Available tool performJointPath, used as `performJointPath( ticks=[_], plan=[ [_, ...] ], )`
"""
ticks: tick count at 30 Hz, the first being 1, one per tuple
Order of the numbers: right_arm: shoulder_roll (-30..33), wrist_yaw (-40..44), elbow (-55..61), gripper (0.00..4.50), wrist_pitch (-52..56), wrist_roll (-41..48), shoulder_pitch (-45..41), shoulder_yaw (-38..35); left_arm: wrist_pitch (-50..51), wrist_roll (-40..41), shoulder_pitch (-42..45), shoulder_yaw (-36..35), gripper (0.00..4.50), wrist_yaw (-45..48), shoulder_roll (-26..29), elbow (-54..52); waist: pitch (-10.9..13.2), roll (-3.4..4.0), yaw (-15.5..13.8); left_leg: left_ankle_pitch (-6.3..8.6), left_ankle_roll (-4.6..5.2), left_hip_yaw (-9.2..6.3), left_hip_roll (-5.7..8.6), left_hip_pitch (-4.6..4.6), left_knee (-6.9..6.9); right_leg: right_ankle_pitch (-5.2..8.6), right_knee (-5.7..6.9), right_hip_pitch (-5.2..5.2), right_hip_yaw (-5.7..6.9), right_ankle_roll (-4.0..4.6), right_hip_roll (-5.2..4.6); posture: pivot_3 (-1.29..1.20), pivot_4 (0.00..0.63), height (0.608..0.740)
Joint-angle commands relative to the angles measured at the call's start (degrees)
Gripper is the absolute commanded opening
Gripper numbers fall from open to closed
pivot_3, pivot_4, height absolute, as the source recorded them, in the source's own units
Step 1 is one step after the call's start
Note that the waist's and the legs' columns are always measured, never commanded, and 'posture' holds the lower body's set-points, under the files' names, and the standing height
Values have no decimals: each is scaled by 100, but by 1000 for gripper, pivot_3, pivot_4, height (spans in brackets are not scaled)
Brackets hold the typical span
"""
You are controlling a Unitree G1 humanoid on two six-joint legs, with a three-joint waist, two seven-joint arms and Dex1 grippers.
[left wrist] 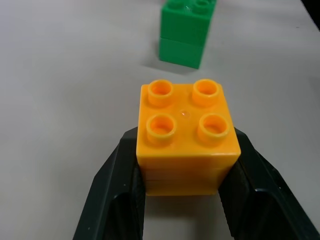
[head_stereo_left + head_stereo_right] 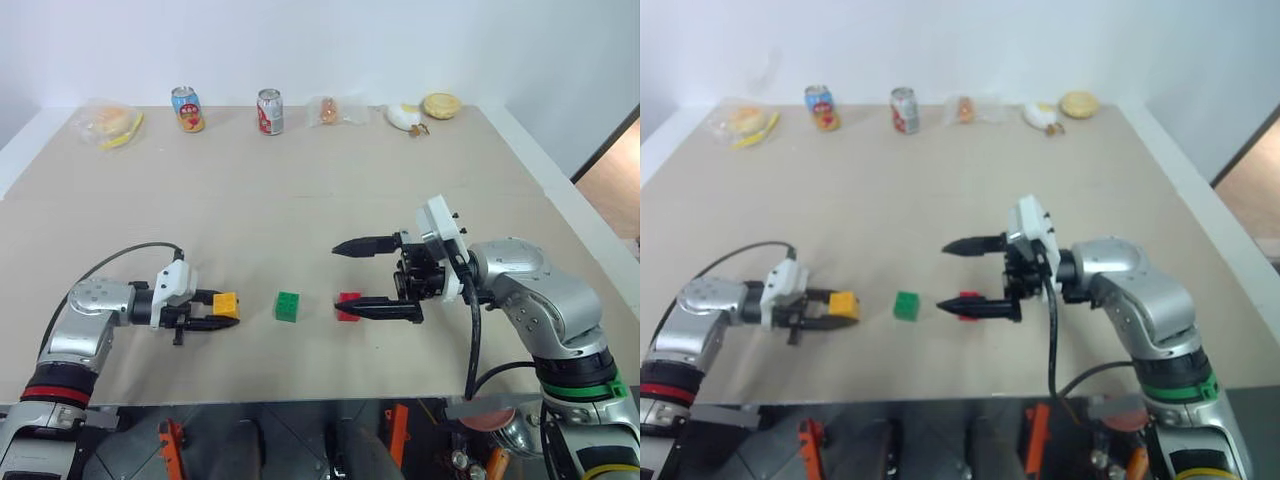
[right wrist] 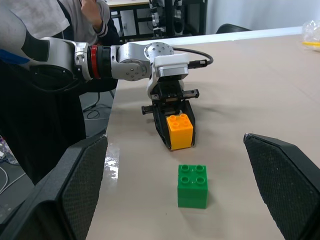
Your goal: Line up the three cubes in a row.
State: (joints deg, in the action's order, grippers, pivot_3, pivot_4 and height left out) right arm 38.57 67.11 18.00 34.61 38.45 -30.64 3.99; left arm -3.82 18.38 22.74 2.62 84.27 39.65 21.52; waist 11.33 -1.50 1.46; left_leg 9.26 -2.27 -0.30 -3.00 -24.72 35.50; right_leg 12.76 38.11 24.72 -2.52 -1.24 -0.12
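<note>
The yellow cube is clamped between the black fingers of my left gripper, studs up, low over the table at the front left. The green cube stands free just to its right, and it also shows beyond the yellow cube in the left wrist view. Further right lies the red cube, partly covered by the near finger of my right gripper. That gripper is wide open and points left, holding nothing. The right wrist view shows the green cube and the held yellow cube in line.
Two drink cans and several bagged food items stand along the table's far edge. The table's front edge runs just below the cubes. A person stands past the table's side, behind my left arm.
</note>
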Motion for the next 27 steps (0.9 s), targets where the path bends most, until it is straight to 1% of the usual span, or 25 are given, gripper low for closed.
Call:
performJointPath(
  ticks=[1,8,10,12,13,14,16,17,20,22,23,24,26,27],
  plan=[
    [60,-47,240,4500,-17,100,9,-173,-8,-29,157,27,1341,78,-7,53,0,0,0,0,0,0,-1,0,0,-1,0,1,0,-1,1,0,150,740],
    [97,-96,277,4500,-3,118,37,-192,35,-85,234,46,1341,79,-26,202,0,-1,1,0,0,4,0,0,4,-3,1,1,-5,-4,0,0,150,740],
    [103,-100,270,4500,-10,115,35,-182,12,-100,212,52,2401,81,-22,205,0,-1,1,0,0,4,0,0,4,-3,1,1,-5,-4,0,0,150,740],
    [109,-93,262,4500,-18,107,35,-171,-11,-126,192,60,3086,77,-18,201,-1,-1,1,0,0,4,0,-1,4,-3,2,3,-4,-4,1,0,150,740],
    [112,-85,257,4500,-21,102,32,-165,-32,-140,182,71,3356,91,-12,196,-1,-1,1,0,0,4,0,-1,4,-3,2,2,-5,-4,1,0,150,740],
    [112,-81,249,4500,-24,97,27,-159,-46,-149,177,78,3888,103,-6,194,-1,-1,1,0,0,4,0,-1,4,-3,2,2,-5,-4,0,0,150,740],
    [105,-73,218,4500,-39,74,3,-141,-42,-142,170,72,4343,121,5,164,-1,-1,1,0,0,4,0,-1,4,-3,2,2,-5,-4,0,0,150,740],
    [103,-70,205,4500,-41,69,-9,-135,-24,-122,171,58,4447,140,14,140,-1,-1,1,0,0,4,0,0,4,-4,2,2,-6,-4,0,0,150,740],
    [108,-53,187,4500,-42,72,-23,-143,143,5,170,-11,4447,184,55,-57,-1,-1,2,0,0,4,0,0,5,-4,2,2,-5,-4,0,0,150,740],
    [112,-66,184,4500,-9,124,-11,-197,498,229,170,-133,4447,111,81,-390,-1,-1,2,0,0,5,0,-1,5,-4,2,2,-6,-4,0,0,150,740],
    [102,-99,190,4500,37,197,11,-260,773,367,175,-215,4447,11,90,-587,-1,-1,3,0,0,4,0,-3,5,-4,2,3,-6,-4,0,0,150,740],
    [49,-218,179,4500,51,262,49,-375,1289,645,222,-384,4447,-256,72,-893,-1,-1,3,0,0,4,0,-8,5,-4,2,8,-6,-4,0,0,150,740],
    [-182,-674,73,4500,70,347,70,-619,2344,1254,394,-824,4447,-1070,-67,-1423,-1,-2,4,0,0,2,0,-19,8,-13,3,16,-5,-20,0,0,150,740],
    [-272,-851,48,4500,84,367,74,-696,2697,1457,435,-983,4447,-1384,-122,-1613,0,-3,4,0,0,1,-1,-25,10,-23,4,21,-5,-37,1,0,150,740]
  ],
)
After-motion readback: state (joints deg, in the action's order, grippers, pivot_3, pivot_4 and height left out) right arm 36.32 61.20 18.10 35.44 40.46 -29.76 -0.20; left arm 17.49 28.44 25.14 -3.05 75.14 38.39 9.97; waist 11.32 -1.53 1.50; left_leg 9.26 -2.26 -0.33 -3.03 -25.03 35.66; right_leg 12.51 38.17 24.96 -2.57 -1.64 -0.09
